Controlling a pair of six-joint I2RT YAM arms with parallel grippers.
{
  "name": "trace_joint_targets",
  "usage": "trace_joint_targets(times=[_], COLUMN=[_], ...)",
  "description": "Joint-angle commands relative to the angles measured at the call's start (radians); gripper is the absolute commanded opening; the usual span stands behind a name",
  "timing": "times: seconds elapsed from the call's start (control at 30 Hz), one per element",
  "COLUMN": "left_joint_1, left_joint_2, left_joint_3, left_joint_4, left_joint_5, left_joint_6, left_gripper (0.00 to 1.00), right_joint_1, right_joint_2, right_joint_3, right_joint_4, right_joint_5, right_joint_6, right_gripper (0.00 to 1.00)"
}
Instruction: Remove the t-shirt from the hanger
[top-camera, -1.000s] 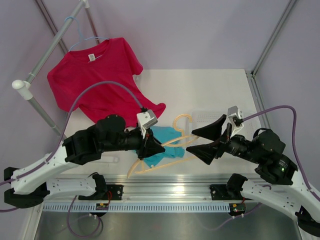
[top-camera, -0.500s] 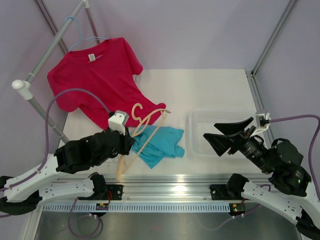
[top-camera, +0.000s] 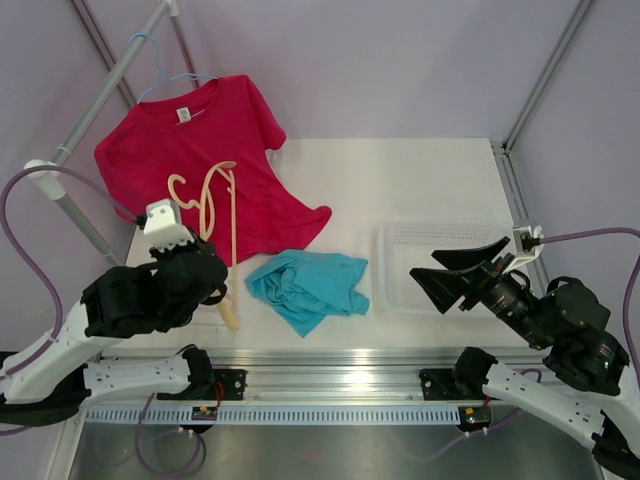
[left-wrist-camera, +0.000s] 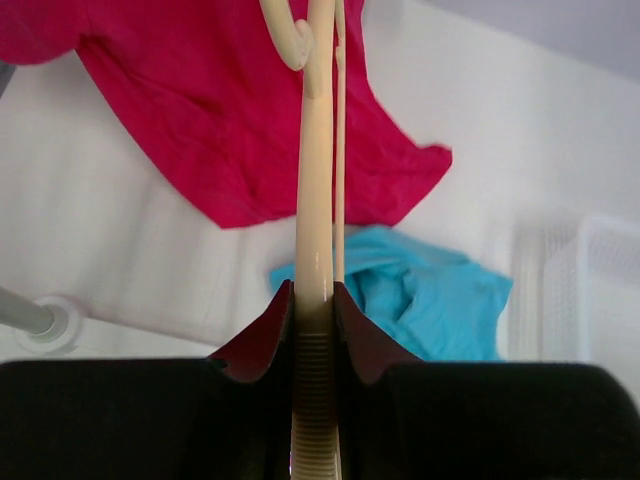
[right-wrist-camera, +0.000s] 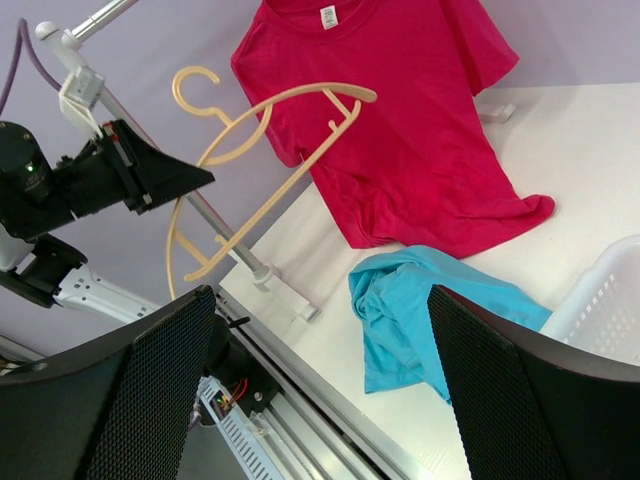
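White bench carries the teal t-shirt, crumpled, off the hanger our left end effector clamps; right end effector gapes empty. We judge it soft, light: pinch a bunched fold.

Robotics lab test cell: plain lilac walls, white worktop, aluminium mounting rail carrying cabled robot arms, metal clothes rail.

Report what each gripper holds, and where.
Left gripper: cream hanger, jaws shut on one arm about midway along. Right gripper: nothing, jaws open.
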Motion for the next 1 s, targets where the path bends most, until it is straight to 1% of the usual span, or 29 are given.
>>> trace_joint_targets(times=[0.0,0.07,0.27,0.37,0.5,0.6,0.63,0.7,0.8,0.97], left_joint_1=[0.024,0.031,0.090,0.099,0.106,0.157,0.200,0.250,0.272,0.350], left_joint_2=[0.069,0.088,0.157,0.143,0.099,0.069,0.059,0.059,0.069,0.129], left_joint_3=[0.101,0.154,0.340,0.345,0.265,0.248,0.253,0.285,0.328,0.398], left_joint_4=[-0.203,-0.203,-0.202,-0.203,-0.205,-0.205,-0.205,-0.205,-0.205,-0.205], left_joint_5=[-0.178,-0.193,-0.216,-0.210,-0.183,-0.156,-0.149,-0.140,-0.149,-0.158], left_joint_6=[-0.168,-0.170,-0.047,-0.038,-0.027,0.016,0.028,0.071,0.126,0.209], left_gripper=[0.00,0.00,0.00,0.00,0.00,0.00,0.00,0.00,0.00,0.00], right_joint_1=[0.000,0.000,0.000,0.000,-0.001,-0.001,-0.001,0.000,0.000,-0.001], right_joint_2=[0.020,0.026,0.014,0.003,0.000,0.002,0.000,-0.014,-0.032,-0.043], right_joint_3=[0.041,0.050,0.061,0.067,0.084,0.108,0.116,0.124,0.122,0.127], right_joint_4=[-0.011,-0.028,-0.063,-0.071,-0.091,-0.123,-0.138,-0.151,-0.160,-0.165], right_joint_5=[-0.001,0.004,0.026,0.030,0.030,0.023,0.018,0.018,0.030,0.064], right_joint_6=[0.012,0.010,-0.002,-0.004,0.000,0.010,0.012,0.018,0.012,0.007], right_gripper=[0.94,0.94,0.95,0.95,0.95,0.95,0.95,0.95,0.95,0.95])
